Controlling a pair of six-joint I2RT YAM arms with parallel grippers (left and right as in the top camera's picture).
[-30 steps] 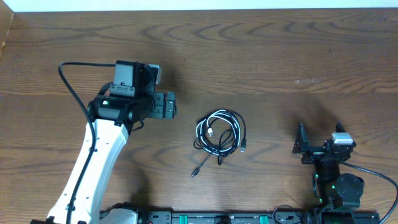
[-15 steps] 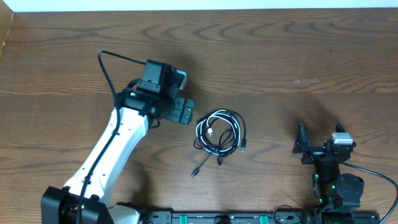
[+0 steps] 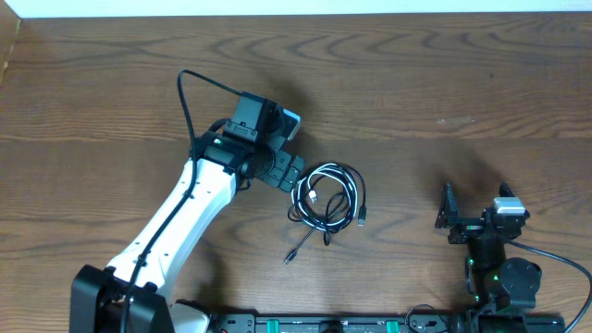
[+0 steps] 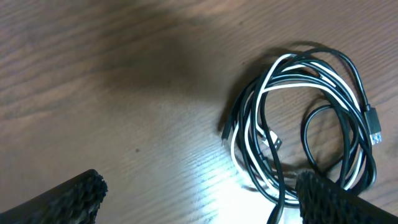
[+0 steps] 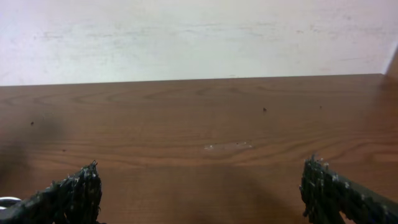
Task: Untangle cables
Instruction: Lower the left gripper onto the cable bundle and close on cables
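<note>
The fingers (image 4: 68, 198) of the left gripper (image 3: 287, 171) stand spread wide with bare wood and part of the cable coil between them; the fingers (image 5: 71, 194) of the right gripper (image 3: 450, 214) are likewise released and grasp nothing. The wooden table (image 3: 444, 83) fills the overhead view; the white left arm (image 3: 171, 222) reaches diagonally across it from the near edge, its gripper just beside the left rim of the cables (image 3: 326, 197); the right arm (image 3: 499, 268) sits folded at the near right, well apart from them. The cables lie in one loose coil near the table's middle, black loops wound with one white cable (image 4: 281, 61); a black tail (image 3: 305, 245) trails toward the near edge; a small plug (image 4: 375, 132) rests at the coil's right side.
</note>
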